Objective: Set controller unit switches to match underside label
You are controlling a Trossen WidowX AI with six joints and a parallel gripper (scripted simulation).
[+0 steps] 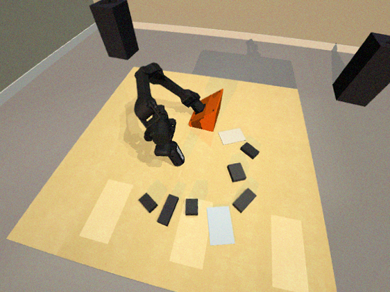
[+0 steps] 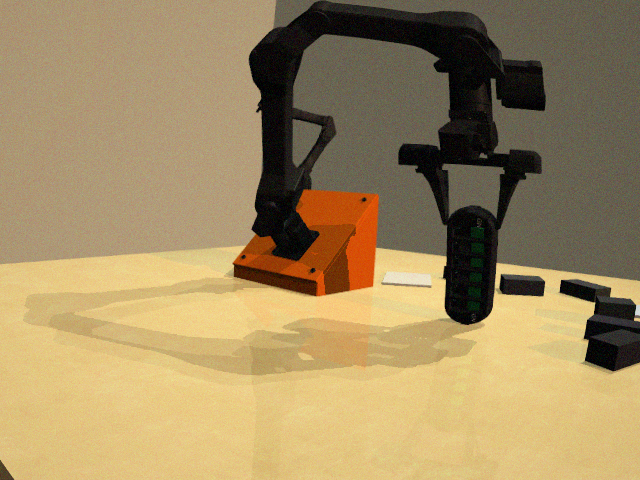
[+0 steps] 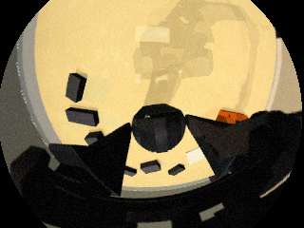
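Observation:
The dark controller unit (image 1: 177, 157) (image 2: 471, 268) (image 3: 159, 135) stands upright on end, long axis vertical. Its switch face is toward the exterior camera, with a column of green switch ends (image 2: 475, 262) beside dark ends; which ends are pressed is too dim to tell. A pale panel (image 1: 179, 152) shows on its other broad side in the top view; its marks are not readable. My gripper (image 2: 471, 224) (image 3: 159, 122) points down and is shut on the unit's upper end, one finger on each side. The unit's lower end is close to the bench; whether it touches is unclear.
An orange wedge-shaped housing (image 1: 211, 115) (image 2: 341, 240) stands behind the arm. A white plate (image 1: 231, 136) (image 2: 407, 279) lies near it. Several dark blocks (image 1: 236, 171) (image 2: 522, 284) lie in an arc, with a pale blue plate (image 1: 220, 225) among them.

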